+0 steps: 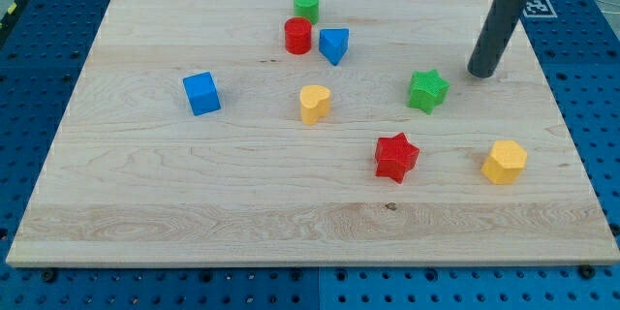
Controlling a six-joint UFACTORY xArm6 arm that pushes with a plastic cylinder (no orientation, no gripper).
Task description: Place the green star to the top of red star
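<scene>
The green star [427, 91] lies on the wooden board [194, 194] right of centre. The red star [396, 157] lies below it and slightly to the left, a clear gap between them. My tip [480, 74] rests on the board to the upper right of the green star, a short gap away and not touching it.
A green cylinder [307, 5], red cylinder [297, 36] and blue triangular block [334, 46] cluster near the top centre. A yellow heart-like block [314, 104] is at centre, a blue cube [201, 94] at left, a yellow hexagon [505, 162] at lower right.
</scene>
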